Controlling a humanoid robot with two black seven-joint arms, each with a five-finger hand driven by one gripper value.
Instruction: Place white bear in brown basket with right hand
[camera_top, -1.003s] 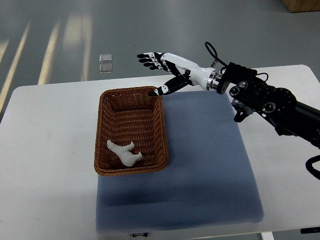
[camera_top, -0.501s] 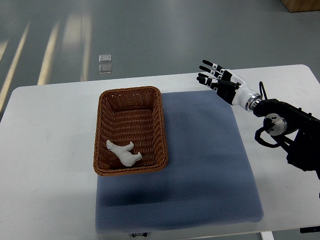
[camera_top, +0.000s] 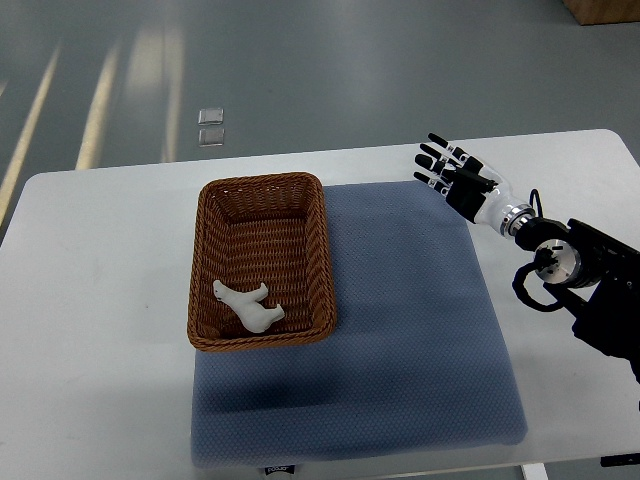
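Note:
The white bear lies on its side inside the brown wicker basket, near the basket's front edge. My right hand is open and empty, fingers spread. It hangs over the far right corner of the blue mat, well to the right of the basket. Its black arm comes in from the right edge. The left arm does not show.
The basket stands on the left part of a blue-grey mat on a white table. The grey floor lies beyond the table's far edge, with two small clear squares on it.
My right hand has pulled back to the right, away from the basket's far right corner, and now sits over the mat's far right corner. The bear has stayed in the basket.

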